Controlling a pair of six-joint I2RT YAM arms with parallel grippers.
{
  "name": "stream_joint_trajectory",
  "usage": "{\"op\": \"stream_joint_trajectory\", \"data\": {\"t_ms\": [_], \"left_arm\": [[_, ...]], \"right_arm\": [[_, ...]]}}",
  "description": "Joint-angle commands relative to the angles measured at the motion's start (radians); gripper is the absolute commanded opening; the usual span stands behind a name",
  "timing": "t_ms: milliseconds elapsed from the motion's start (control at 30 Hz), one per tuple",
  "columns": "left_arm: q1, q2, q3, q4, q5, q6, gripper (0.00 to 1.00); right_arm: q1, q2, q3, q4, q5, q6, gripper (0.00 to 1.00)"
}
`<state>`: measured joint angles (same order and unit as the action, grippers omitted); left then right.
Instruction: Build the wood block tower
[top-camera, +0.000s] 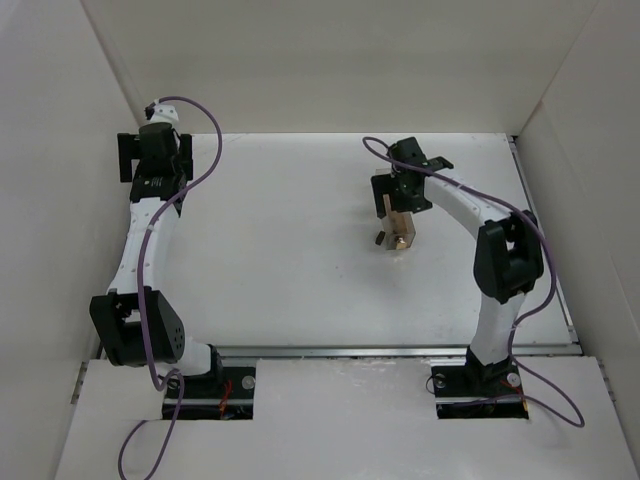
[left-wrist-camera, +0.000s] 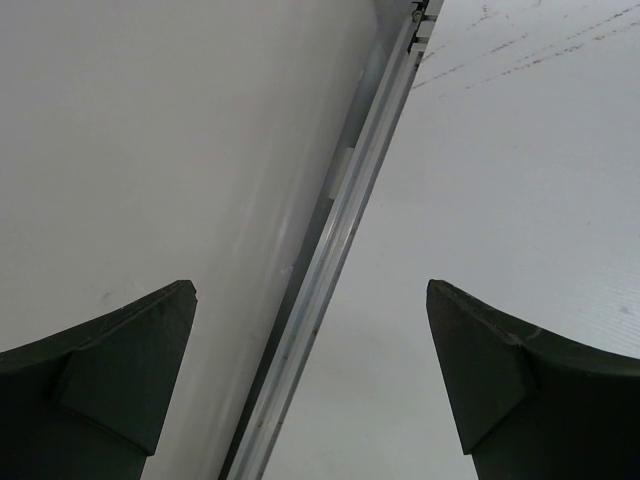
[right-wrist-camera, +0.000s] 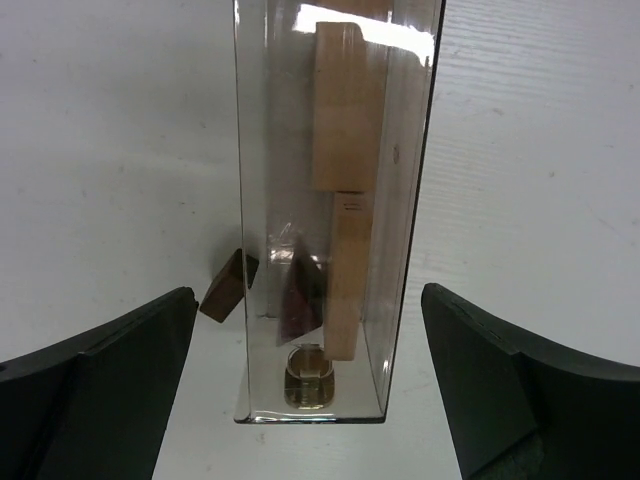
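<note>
A clear plastic box (right-wrist-camera: 262, 150) lies on the white table, straight ahead between the fingers of my right gripper (right-wrist-camera: 308, 292), which is open and touches nothing. Inside the box are two light tan bars (right-wrist-camera: 345, 110) end to end and a dark reddish roof-shaped piece (right-wrist-camera: 300, 290). A small dark brown block (right-wrist-camera: 228, 285) lies on the table just outside the box's left wall. From above, the box with the blocks (top-camera: 402, 228) sits just below the right gripper (top-camera: 400, 195). My left gripper (left-wrist-camera: 310, 285) is open and empty at the table's far left corner (top-camera: 157, 150).
A small brass-coloured object (right-wrist-camera: 308, 378) sits at the near end of the box. White walls enclose the table on three sides. A metal rail (left-wrist-camera: 340, 220) runs along the table edge under the left gripper, beside the left wall.
</note>
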<state>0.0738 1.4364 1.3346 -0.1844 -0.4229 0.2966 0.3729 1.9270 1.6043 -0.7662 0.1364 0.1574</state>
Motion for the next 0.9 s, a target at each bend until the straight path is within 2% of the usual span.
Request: {"op": "stream_joint_trajectory", "data": {"t_ms": [0,100,133,167,200,267,367,400,467,533,600,633,733,800,833,867], "left_arm": [[-0.002,-0.047,-0.006,0.017,-0.017,-0.016,1.0],[-0.002,-0.047,-0.006,0.008,-0.017,-0.016,1.0],[-0.002,-0.047,-0.006,0.008,-0.017,-0.016,1.0],[-0.002,-0.047,-0.006,0.008,-0.017,-0.016,1.0],[-0.002,-0.047,-0.006,0.008,-0.017,-0.016,1.0],[-0.002,-0.047,-0.006,0.008,-0.017,-0.016,1.0],[-0.002,-0.047,-0.006,0.008,-0.017,-0.016,1.0],[-0.002,-0.047,-0.015,0.008,-0.017,-0.016,1.0],[-0.002,-0.047,-0.015,0.008,-0.017,-0.016,1.0],[-0.002,-0.047,-0.015,0.008,-0.017,-0.016,1.0],[-0.002,-0.047,-0.015,0.019,-0.026,-0.016,1.0],[-0.002,-0.047,-0.015,0.029,-0.045,-0.016,1.0],[-0.002,-0.047,-0.025,0.04,-0.073,-0.016,1.0],[-0.002,-0.047,-0.025,0.049,-0.082,-0.016,1.0],[-0.002,-0.047,-0.034,0.049,-0.082,-0.016,1.0],[-0.002,-0.047,-0.034,0.049,-0.082,-0.016,1.0]], "right_arm": [[-0.031,0.004,-0.01,0.077,-0.089,-0.013,1.0],[-0.031,0.023,-0.02,0.077,-0.089,-0.004,0.91],[-0.031,0.032,-0.02,0.077,-0.089,-0.004,0.86],[-0.031,0.032,-0.02,0.087,-0.078,-0.004,0.75],[-0.031,0.032,-0.02,0.087,-0.066,-0.004,0.69],[-0.031,0.032,-0.02,0.087,-0.066,-0.004,0.64],[-0.031,0.032,-0.02,0.087,-0.047,-0.004,0.45],[-0.031,0.032,-0.02,0.087,-0.032,-0.004,0.32],[-0.031,0.032,0.002,0.058,-0.006,-0.004,0.2],[-0.019,0.032,0.011,0.035,0.102,-0.004,0.08],[0.03,0.043,0.048,-0.007,0.214,-0.004,0.02],[0.047,0.061,0.06,-0.024,0.335,-0.004,0.0],[0.106,0.128,0.111,-0.105,0.526,0.028,0.0],[0.138,0.179,0.129,-0.16,0.725,0.08,0.0],[0.15,0.196,0.138,-0.174,0.726,0.08,0.0],[0.161,0.208,0.138,-0.185,0.8,0.09,0.0]]}}
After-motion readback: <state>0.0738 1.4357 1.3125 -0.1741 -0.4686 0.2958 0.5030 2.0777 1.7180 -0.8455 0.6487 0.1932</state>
